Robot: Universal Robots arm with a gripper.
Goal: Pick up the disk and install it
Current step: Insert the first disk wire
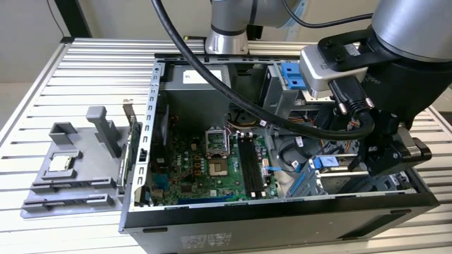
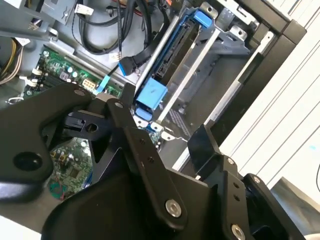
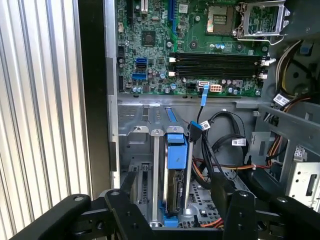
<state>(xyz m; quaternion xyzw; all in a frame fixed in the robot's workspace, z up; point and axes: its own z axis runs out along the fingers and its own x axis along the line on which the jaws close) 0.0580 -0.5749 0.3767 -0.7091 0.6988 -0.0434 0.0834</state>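
– Gripper (image 3: 174,200) stands wide, would you say? One black finger (image 3: 127,192) on either side of the slot, nothing clamped.

– Wide, yes, and empty. The disk (image 2: 175,55) sits on edge between the fingers, down in the drive cage (image 3: 142,145), towards the exterior view's right of the computer case (image 1: 282,222). Its blue rail bracket runs round it.

– How would it handle?

– Stiff and fairly dense, I'd judge: a metal slab with no give, and it won't like knocks. Bare metal faces would be slick. I'd take it across the flat faces or by the bracket's edges, clear of the cables (image 3: 200,130) just beside it.

– What does each camera give?

– The first wrist view looks straight down the slot, with the motherboard (image 3: 165,45) beyond. The second wrist view gives the bracket's long side and its tab. The exterior view adds the arm over the case, and a grey fixture (image 1: 71,169) well apart on the exterior view's left, with a small square chip (image 1: 60,163) on it.
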